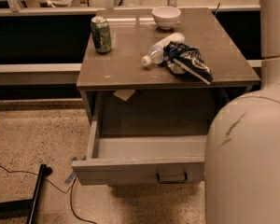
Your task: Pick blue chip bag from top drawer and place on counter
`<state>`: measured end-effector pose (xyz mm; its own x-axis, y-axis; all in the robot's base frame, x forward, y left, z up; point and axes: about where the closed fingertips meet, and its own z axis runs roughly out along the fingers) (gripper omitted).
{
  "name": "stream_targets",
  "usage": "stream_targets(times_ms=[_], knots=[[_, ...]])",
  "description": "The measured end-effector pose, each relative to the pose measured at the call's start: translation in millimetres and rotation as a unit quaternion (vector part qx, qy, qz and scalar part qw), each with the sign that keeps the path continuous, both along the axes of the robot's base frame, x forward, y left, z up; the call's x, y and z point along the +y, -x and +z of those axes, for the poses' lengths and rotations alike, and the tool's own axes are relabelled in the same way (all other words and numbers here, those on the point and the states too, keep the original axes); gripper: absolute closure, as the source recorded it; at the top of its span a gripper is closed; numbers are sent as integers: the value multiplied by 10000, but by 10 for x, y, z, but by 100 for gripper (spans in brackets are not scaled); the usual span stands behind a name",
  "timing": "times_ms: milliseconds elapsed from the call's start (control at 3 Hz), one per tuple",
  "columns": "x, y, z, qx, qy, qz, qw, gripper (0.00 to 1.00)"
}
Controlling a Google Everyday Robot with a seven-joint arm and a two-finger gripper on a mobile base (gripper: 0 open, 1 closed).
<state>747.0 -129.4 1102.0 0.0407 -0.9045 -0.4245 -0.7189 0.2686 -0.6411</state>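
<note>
The blue chip bag (189, 62) lies crumpled on the counter (126, 64), right of centre, touching a clear plastic bottle (161, 49) that lies on its side. The top drawer (130, 171) stands pulled open below the counter, its dark loop handle (171, 178) facing me; the part of its inside that shows holds nothing. My gripper is not in view. Only the white arm housing (247, 162) shows, filling the lower right and hiding the drawer's right end, with another white segment (275, 17) at the upper right edge.
A green can (101, 34) stands at the counter's back left and a white bowl (166, 17) at the back centre. A paper scrap (124, 94) hangs under the counter's front edge. A black stand leg (35, 197) and cables lie on the floor at left.
</note>
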Motion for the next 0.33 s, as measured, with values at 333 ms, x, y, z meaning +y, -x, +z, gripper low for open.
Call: stream_targets(times_ms=[333], knots=[[-41, -2, -7, -5, -4, -25, 10000, 0]])
